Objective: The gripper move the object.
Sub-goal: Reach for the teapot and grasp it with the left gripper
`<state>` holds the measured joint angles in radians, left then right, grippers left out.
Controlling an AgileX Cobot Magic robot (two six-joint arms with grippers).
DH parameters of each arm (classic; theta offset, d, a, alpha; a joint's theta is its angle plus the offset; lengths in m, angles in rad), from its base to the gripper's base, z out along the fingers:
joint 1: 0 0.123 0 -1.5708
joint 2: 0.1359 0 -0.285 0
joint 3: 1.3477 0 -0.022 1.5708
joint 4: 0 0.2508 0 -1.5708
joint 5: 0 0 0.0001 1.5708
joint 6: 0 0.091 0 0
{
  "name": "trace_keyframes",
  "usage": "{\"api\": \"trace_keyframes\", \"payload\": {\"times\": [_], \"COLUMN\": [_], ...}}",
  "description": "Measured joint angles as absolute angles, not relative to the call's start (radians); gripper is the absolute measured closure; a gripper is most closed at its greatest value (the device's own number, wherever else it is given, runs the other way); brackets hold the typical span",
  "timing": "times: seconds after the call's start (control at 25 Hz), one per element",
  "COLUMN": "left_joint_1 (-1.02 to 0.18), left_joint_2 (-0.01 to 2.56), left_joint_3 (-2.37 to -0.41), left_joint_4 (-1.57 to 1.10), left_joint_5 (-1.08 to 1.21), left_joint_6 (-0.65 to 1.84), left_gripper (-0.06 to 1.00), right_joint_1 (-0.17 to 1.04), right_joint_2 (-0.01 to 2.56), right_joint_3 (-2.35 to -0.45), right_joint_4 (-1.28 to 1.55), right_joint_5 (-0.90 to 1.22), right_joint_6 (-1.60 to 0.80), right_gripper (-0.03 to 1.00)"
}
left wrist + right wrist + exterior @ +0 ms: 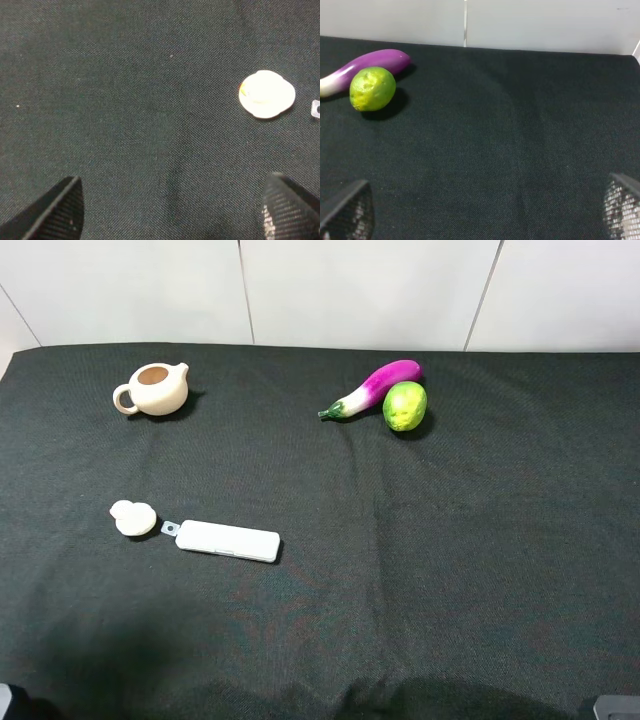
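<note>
The cream round teapot [153, 389] stands upright at the back left of the black cloth, handle to the left, spout to the right, brown inside showing. It shows in neither wrist view. My left gripper [172, 212] is open and empty above bare cloth, with the cream knobbed lid [266, 94] ahead of it. My right gripper [485, 210] is open and empty over bare cloth. In the high view only slivers of the two arms show at the bottom corners.
The cream knobbed lid [133, 517] lies at the left, next to a flat white rectangular case [227, 540]. A purple eggplant [375, 387] and a green lime [404, 406] lie together at the back centre; both show in the right wrist view [372, 88].
</note>
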<state>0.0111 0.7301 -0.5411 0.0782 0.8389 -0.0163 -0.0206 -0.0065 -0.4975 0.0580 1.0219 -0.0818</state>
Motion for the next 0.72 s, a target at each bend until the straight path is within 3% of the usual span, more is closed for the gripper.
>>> {"api": "trace_keyframes", "payload": {"times": [0.72], "left_joint_1": [0.011], "left_joint_2": [1.322], "left_joint_3": [-0.871], "left_joint_4": [0.078], "left_joint_5": [0.783], "left_joint_6": [0.036], "left_gripper": [0.18], "right_joint_1": [-0.021], "right_joint_2": [-0.007], "right_joint_3": [-0.497], "right_joint_4": [0.058], "right_joint_5": [1.022], "right_joint_6": [-0.082], "right_gripper": [0.27]}}
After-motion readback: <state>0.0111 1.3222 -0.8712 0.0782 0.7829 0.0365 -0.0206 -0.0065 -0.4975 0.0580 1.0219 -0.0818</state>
